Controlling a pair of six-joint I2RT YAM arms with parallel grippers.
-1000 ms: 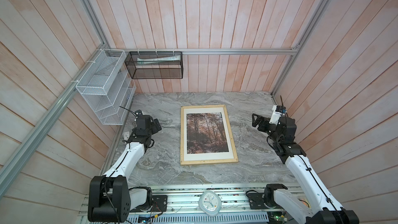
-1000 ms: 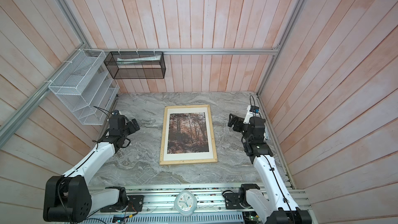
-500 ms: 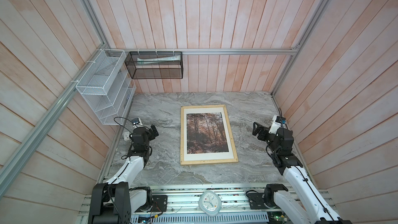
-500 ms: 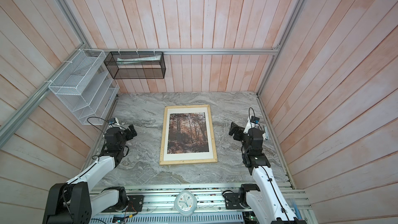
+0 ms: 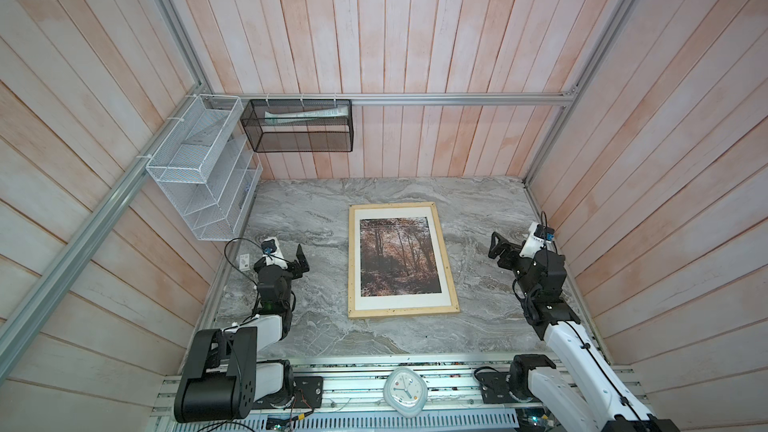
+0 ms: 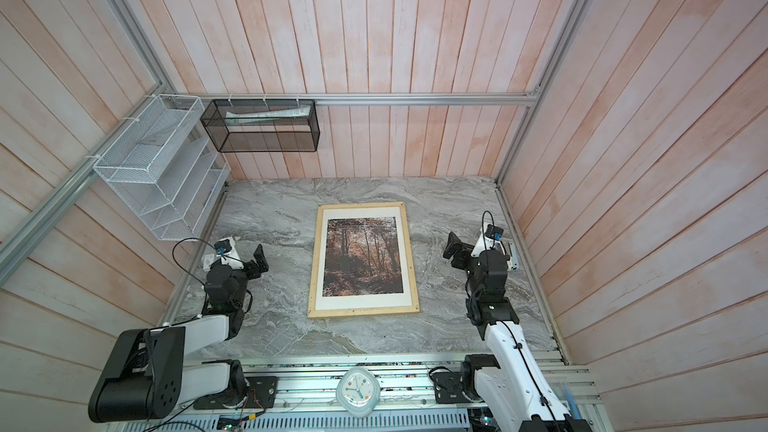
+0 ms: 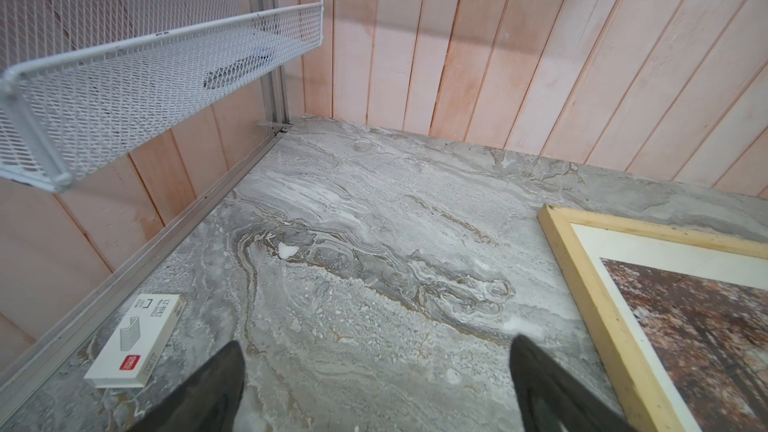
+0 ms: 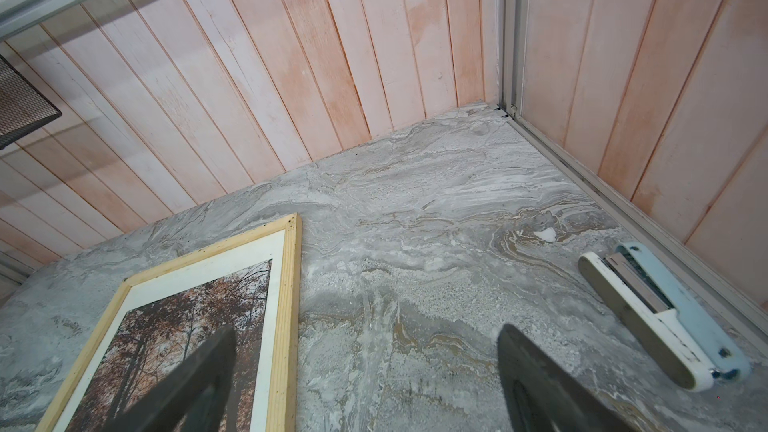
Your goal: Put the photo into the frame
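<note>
The frame (image 5: pixel 352 263) of pale wood lies flat in the middle of the marble table, seen in both top views (image 6: pixel 315 259). The photo (image 5: pixel 397 257) of an autumn forest sits inside it, face up, with a white border around it. My left gripper (image 5: pixel 297 268) is open and empty, well left of the frame, low over the table. In the left wrist view the left gripper (image 7: pixel 376 342) frames bare marble, the frame (image 7: pixel 582 280) off to one side. My right gripper (image 5: pixel 498 249) hangs open and empty right of the frame. In the right wrist view the right gripper (image 8: pixel 365 328) has one finger over the photo (image 8: pixel 195 309).
A small white staple box (image 7: pixel 137 338) lies by the left wall rail. A pale stapler (image 8: pixel 660 317) lies by the right wall. A white mesh rack (image 5: pixel 199 168) and a black mesh basket (image 5: pixel 299 126) hang on the walls. A clock (image 5: pixel 405 388) sits on the front rail.
Both arms have folded back, and both grippers have drawn toward the front edge of the table. The frame and photo have not moved.
</note>
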